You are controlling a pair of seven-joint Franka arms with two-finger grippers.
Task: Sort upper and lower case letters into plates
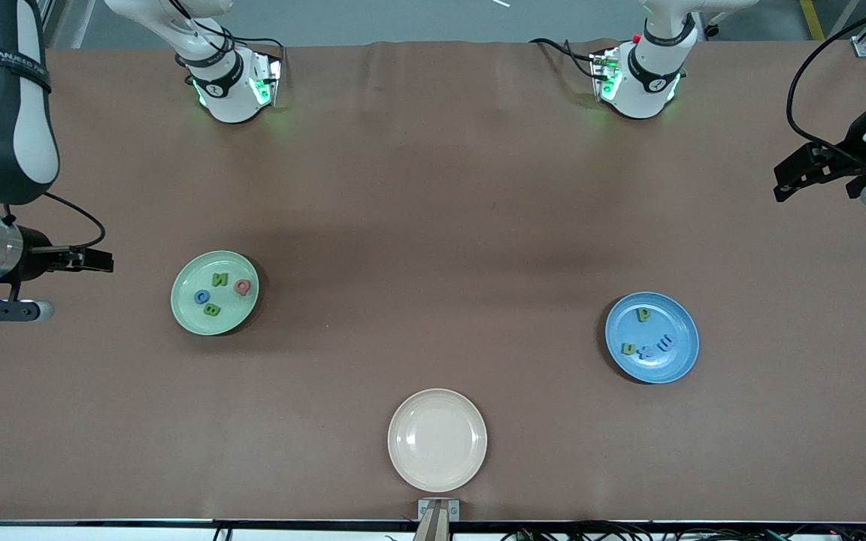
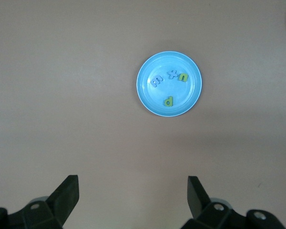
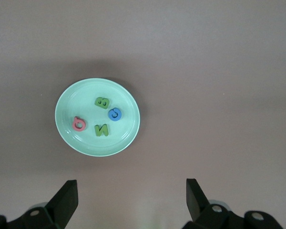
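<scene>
The light green plate is sitting on the counter toward the right arm's end, holding four capitals: a green N, a pink Q, a blue C and a green B. The blue plate is lying toward the left arm's end, a little nearer the front edge, carrying a green p and, in a row, a green u, a blue x and a blue m. An empty cream-beige plate is resting close to the middle of the front edge.

The right tool is hanging released, jaws spread wide and grasping nothing, out over the counter's edge at the right arm's end, well apart from the green plate, which is showing whole in its wrist view. The left tool is likewise hanging released and empty over the opposite end's edge, well apart from the blue plate. Only the left arm is waiting; the right is moving.
</scene>
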